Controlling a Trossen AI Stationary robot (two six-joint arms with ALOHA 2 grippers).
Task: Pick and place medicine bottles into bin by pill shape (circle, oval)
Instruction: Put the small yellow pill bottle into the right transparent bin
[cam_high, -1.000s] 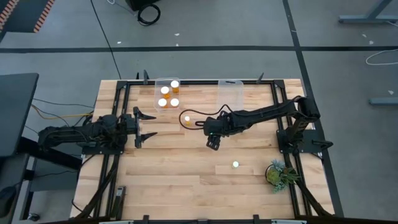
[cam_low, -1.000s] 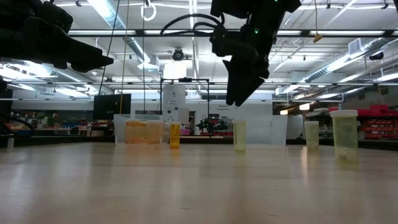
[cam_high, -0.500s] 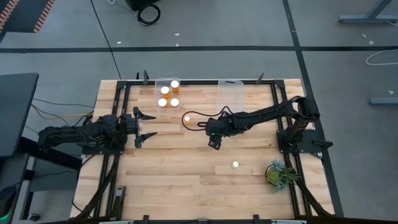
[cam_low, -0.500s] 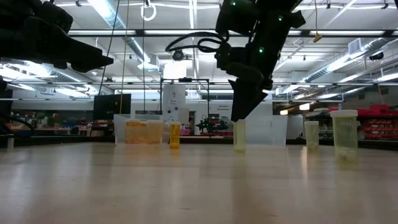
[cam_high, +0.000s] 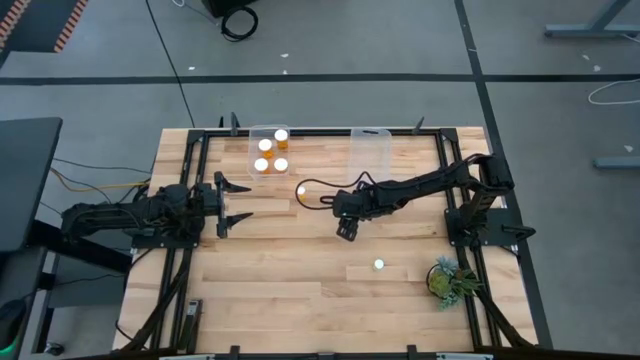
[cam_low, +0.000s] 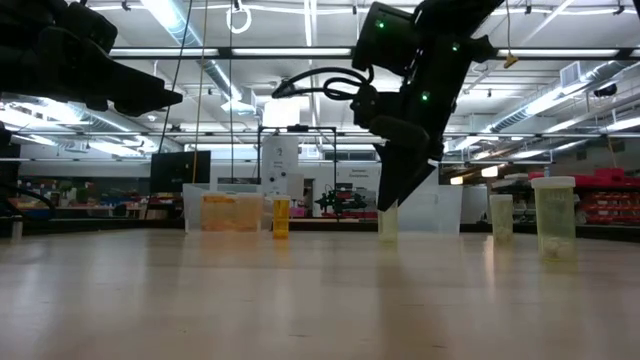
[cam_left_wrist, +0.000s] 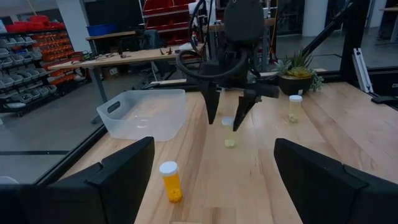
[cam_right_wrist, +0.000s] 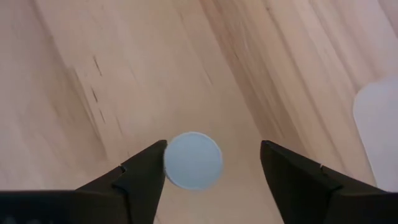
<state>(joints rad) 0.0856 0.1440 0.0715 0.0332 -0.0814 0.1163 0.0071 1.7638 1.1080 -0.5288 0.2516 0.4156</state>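
Straddling a bottle (cam_right_wrist: 193, 160), right end effector (cam_right_wrist: 208, 165) gapes.

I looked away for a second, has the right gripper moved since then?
Yes. In the low view the right gripper has come down toward the table, its fingers open around a bottle.

Medicine bottles: four white-capped amber bottles (cam_high: 272, 155) upright in the clear tub (cam_high: 266, 133); one (cam_high: 301, 192) beside it; pale ones (cam_high: 379, 265) stand apart.
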